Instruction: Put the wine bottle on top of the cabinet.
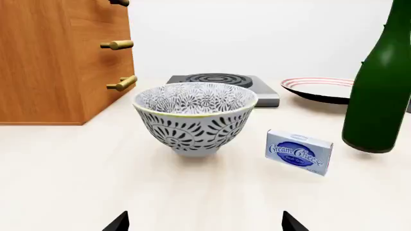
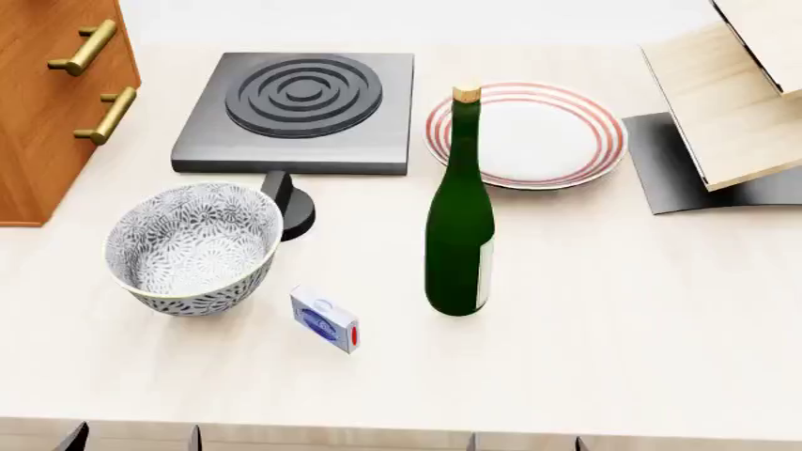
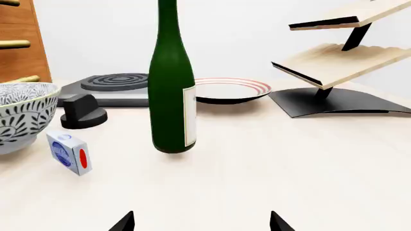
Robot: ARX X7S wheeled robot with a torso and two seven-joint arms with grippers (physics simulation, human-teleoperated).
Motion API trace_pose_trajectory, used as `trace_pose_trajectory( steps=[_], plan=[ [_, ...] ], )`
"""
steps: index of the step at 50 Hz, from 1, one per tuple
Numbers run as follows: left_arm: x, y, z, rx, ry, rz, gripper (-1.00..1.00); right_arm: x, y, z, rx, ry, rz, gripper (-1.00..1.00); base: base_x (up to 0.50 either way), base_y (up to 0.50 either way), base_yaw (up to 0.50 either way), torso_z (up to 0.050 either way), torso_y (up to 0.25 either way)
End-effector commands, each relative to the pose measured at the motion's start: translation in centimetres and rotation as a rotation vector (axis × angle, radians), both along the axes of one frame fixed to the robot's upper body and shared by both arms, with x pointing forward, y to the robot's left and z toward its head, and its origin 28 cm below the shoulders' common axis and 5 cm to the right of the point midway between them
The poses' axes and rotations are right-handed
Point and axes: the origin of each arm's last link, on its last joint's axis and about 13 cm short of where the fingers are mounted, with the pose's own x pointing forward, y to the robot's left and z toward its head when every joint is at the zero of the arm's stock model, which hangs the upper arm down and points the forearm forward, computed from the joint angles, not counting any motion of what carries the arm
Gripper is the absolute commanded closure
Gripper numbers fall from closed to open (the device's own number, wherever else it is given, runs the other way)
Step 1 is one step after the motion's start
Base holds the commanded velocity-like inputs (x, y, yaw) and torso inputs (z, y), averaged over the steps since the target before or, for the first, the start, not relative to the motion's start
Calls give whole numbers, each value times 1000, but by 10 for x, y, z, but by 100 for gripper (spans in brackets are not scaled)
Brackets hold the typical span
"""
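The wine bottle (image 2: pixel 459 225) stands upright near the middle of the pale table, dark green with a tan cork and a pale label; it also shows in the wrist views (image 3: pixel 172 96) (image 1: pixel 378 96). The cabinet (image 2: pixel 51 103) (image 1: pixel 51 57), orange-brown with brass bar handles, stands at the far left. My left gripper (image 1: pixel 205 222) (image 2: pixel 134 439) is open near the table's front edge, facing the bowl. My right gripper (image 3: pixel 201 222) (image 2: pixel 527 442) is open too, at the front edge, a good way short of the bottle. Neither holds anything.
A patterned bowl (image 2: pixel 192 246) and a cream cheese box (image 2: pixel 326 319) sit left of the bottle. Behind are a black burner plate (image 2: pixel 300 99) with a knob (image 2: pixel 287 205) and a red-rimmed plate (image 2: pixel 532 132). A pale wooden rack (image 2: pixel 727 103) on a dark base stands far right.
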Motion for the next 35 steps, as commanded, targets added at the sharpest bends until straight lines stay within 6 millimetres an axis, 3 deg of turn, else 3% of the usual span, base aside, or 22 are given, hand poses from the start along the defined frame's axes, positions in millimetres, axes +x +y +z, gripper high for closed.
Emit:
trace_pose_trajectory(
  steps=[1, 29, 31, 35],
  plan=[
    [0, 0, 0, 0, 0, 0, -100, 0, 0, 0, 0, 0, 0, -100, 0, 0, 0, 0, 0],
    [2, 2, -2, -21, 31, 26, -100, 1, 1, -2, -11, 18, -6, -100, 0, 0, 0, 0, 0],
    [1, 3, 1, 49, 38, 58, -100, 1, 1, -2, -12, 19, -7, -100, 0, 0, 0, 0, 0],
    [1, 2, 1, -29, 23, 33, -100, 1, 1, -2, -12, 20, -6, -100, 0, 0, 0, 0, 0]
  ],
)
